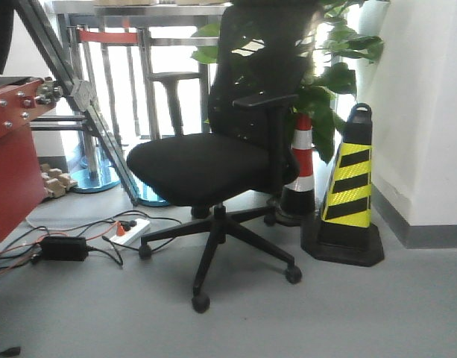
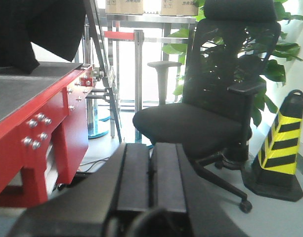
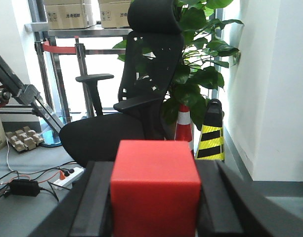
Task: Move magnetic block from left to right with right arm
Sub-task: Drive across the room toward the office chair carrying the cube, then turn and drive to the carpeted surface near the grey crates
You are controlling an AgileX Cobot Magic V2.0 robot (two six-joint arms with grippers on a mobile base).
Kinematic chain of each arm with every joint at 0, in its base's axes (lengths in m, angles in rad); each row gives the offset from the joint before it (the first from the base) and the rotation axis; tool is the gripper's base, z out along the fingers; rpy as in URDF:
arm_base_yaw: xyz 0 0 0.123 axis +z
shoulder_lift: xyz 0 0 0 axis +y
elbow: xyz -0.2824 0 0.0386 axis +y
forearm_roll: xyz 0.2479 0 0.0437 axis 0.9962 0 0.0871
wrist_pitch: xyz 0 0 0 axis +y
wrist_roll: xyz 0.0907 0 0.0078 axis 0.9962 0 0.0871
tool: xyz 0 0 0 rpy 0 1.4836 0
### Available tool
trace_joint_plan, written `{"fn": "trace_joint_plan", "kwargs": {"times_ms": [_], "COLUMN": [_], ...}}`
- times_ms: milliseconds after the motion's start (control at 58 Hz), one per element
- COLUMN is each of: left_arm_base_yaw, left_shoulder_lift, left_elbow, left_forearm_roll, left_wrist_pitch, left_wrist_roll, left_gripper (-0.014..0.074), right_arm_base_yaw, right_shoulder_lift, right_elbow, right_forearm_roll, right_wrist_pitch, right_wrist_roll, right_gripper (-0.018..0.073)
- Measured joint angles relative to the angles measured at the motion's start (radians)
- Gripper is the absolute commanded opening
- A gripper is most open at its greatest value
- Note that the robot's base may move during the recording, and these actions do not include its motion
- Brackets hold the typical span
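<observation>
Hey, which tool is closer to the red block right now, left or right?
Right. The right tool is clamped on the red block, a finger against each side. The left tool is shut on nothing, and the block does not show in its camera view.

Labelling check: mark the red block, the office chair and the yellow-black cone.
red block [image 3: 153,190]: right wrist view, front face.
office chair [image 1: 194,168]: exterior front view, seat cushion.
yellow-black cone [image 1: 349,186]: exterior front view, striped side.
</observation>
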Motion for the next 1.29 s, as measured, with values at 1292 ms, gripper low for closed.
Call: {"fn": "trace_joint_plan", "kwargs": {"times_ms": [1292], "left_arm_base_yaw": [0.0], "left_shoulder_lift": [0.0], "left_elbow": [0.0], "left_forearm_roll": [0.0], "left_wrist_pitch": [0.0], "left_wrist_roll": [0.0], "left_gripper": [-0.0117], "right_arm_base_yaw": [0.0], "right_shoulder_lift": [0.0], "right_elbow": [0.0], "right_forearm_roll": [0.0], "right_wrist_pitch": [0.0], "right_wrist_roll": [0.0], "right_gripper": [0.0266]}}
